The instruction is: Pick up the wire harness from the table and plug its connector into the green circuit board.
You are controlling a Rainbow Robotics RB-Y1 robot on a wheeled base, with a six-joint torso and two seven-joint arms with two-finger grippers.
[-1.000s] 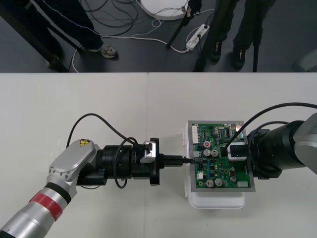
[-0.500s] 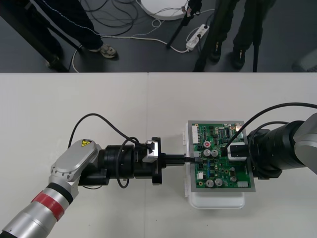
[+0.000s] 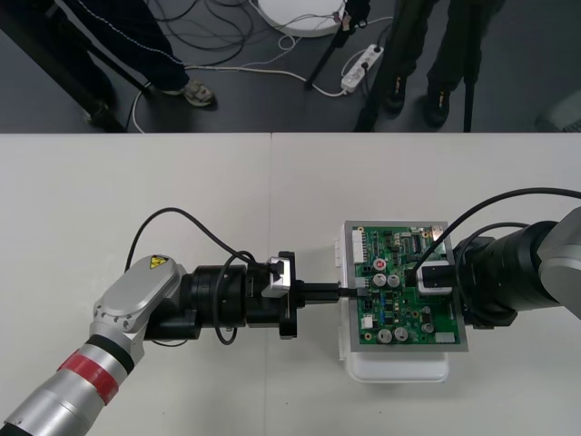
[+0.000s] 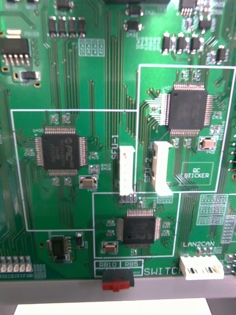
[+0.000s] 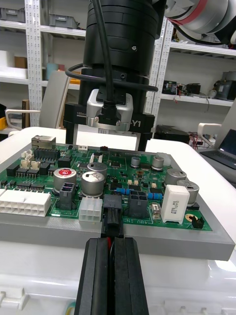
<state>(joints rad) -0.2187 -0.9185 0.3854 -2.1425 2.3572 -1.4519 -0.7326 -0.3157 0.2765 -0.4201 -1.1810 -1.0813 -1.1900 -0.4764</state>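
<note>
The green circuit board sits on its white base right of the table's middle. My left gripper reaches in level from the left and is shut on the wire harness. In the left wrist view its fingers pinch the wires just behind the black plug. The plug stands at the board's near edge, between a white connector and a black one; I cannot tell whether it is seated. My right gripper hangs just beyond the board's far edge, its fingers apart and tips down behind that edge.
The right wrist view looks straight down on the board, with chips and white connectors. Capacitors and a white resistor stand close behind the plug. Bare table lies to the left and front.
My left gripper has slid a little to the right, with the plug already at the board's edge. The right arm has not moved.
</note>
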